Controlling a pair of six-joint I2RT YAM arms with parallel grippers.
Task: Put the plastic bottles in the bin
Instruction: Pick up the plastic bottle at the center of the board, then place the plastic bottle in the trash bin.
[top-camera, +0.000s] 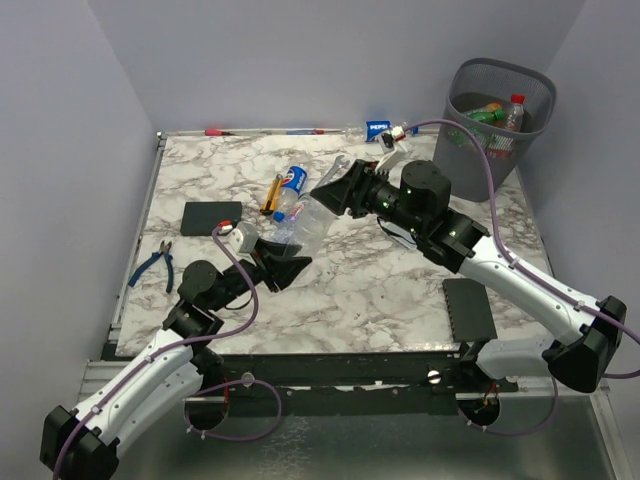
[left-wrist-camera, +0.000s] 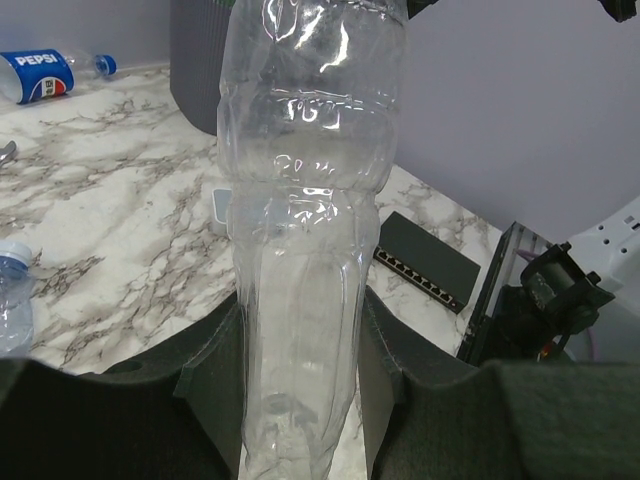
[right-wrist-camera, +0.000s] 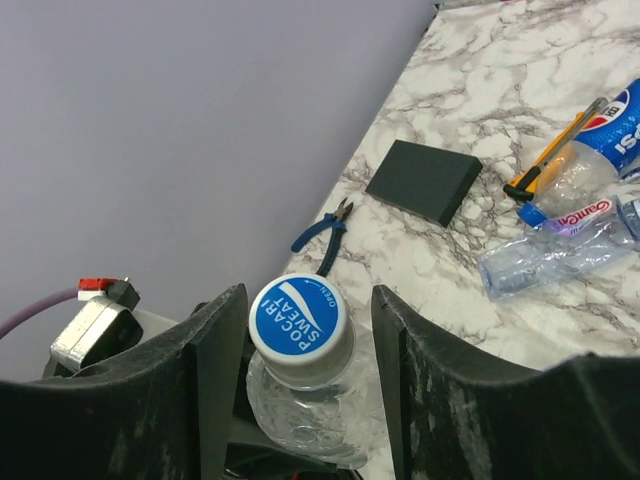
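A clear plastic bottle with a blue cap is held off the table between my two grippers. My left gripper is shut on its lower end, both fingers pressed against the clear body. My right gripper is open, its jaws on either side of the capped end with a gap on each side. The dark wire-mesh bin stands at the far right corner with several bottles inside. A Pepsi bottle and other clear bottles lie on the table.
A yellow-handled utility knife and a silver wrench lie near the Pepsi bottle. A black block sits at the left and a black spiral notebook at the near right. Blue pliers lie at the left edge. Another Pepsi bottle lies at the back.
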